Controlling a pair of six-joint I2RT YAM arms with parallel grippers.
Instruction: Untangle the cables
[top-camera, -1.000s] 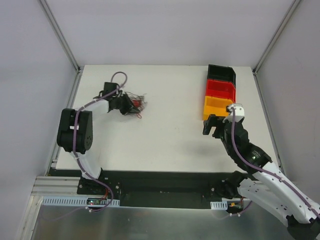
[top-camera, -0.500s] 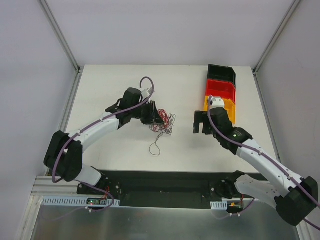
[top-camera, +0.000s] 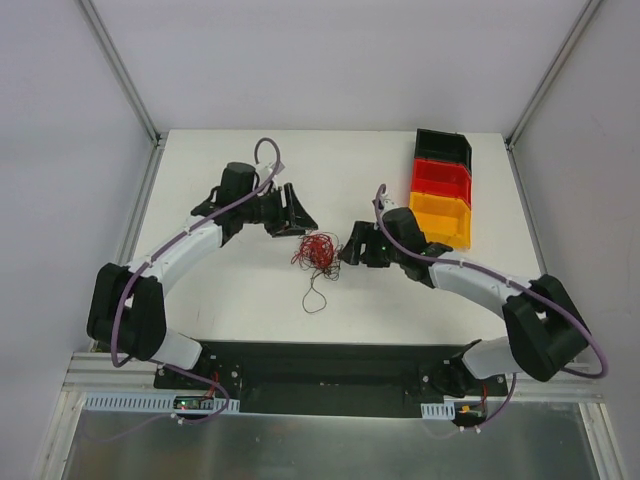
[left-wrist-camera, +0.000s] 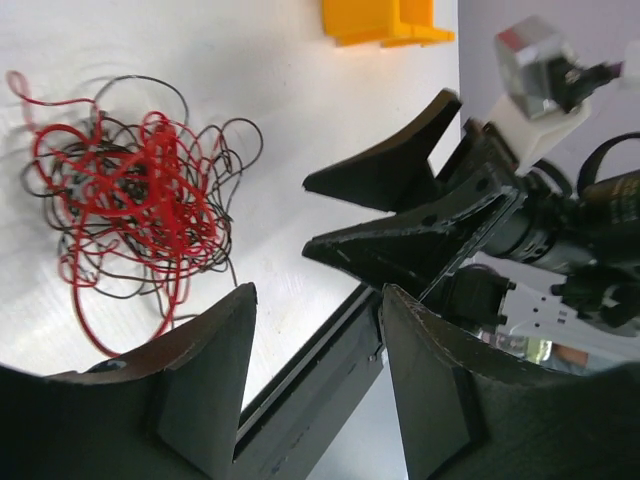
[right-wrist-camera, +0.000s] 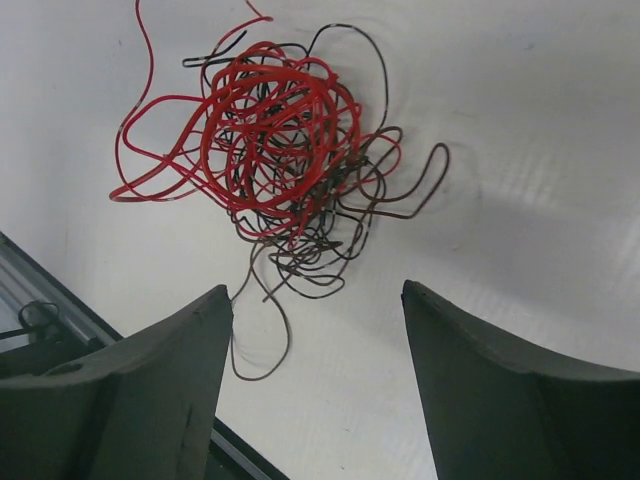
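Top external view: small scribbly tangle of thin red and black cables (top-camera: 318, 252) lies on the white table (top-camera: 230, 160) between both empty, spread-jawed grippers, left gripper (top-camera: 298, 228) just far-left, right gripper (top-camera: 348, 250) just right, one strand trailing near.

I see the white bench (top-camera: 220, 290) with the cables (top-camera: 318, 250) lying on it in a red-and-black tangle, between my left tool (top-camera: 303, 222) and right tool (top-camera: 350, 250). One black strand (top-camera: 314, 297) loops out nearer the bases. Right of the right tool stand the yellow bin (top-camera: 439, 215), red bin (top-camera: 441, 178) and black bin (top-camera: 443, 147).
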